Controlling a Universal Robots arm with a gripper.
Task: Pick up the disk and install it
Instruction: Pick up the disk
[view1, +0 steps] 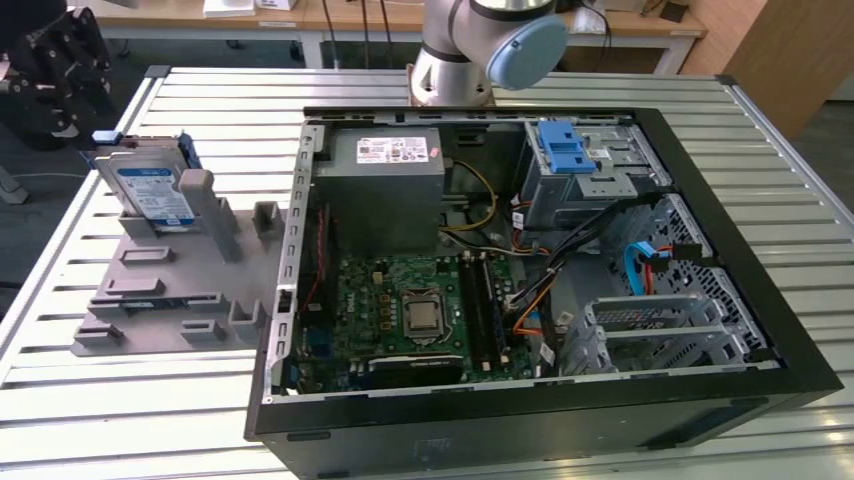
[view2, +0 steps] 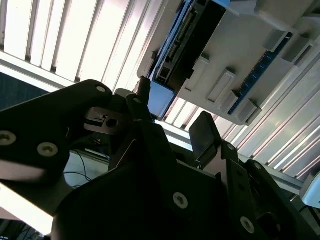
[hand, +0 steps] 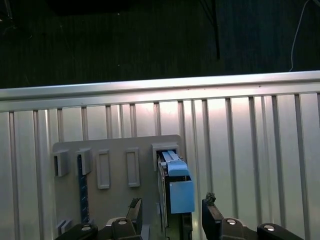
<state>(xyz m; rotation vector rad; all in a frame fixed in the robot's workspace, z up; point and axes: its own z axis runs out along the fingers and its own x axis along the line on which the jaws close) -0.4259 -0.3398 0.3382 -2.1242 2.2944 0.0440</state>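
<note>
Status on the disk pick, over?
End effector open, fingers either side of the disk, gaps showing both sides. Disk upright in grey holder. Nothing between fingers and disk.

Silver-grey disk (view1: 150, 190) (blue-and-white label, blue frame); grey holder (view1: 160, 300); green motherboard (view1: 400, 290).

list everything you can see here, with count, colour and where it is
disk: one, silver-grey with blue rails, upright in the holder
holder: one, grey, on the table at the exterior view's left
computer case: one, black, open, mid-table
power supply: one, grey, inside the case, near the arm
motherboard: one, green, on the case floor
latch: one, blue, on the drive cage
table: one, silver, slatted
arm: one, grey with a pale-blue cap, behind the case
pincer: one, black, open, straddling the disk's edge
</note>
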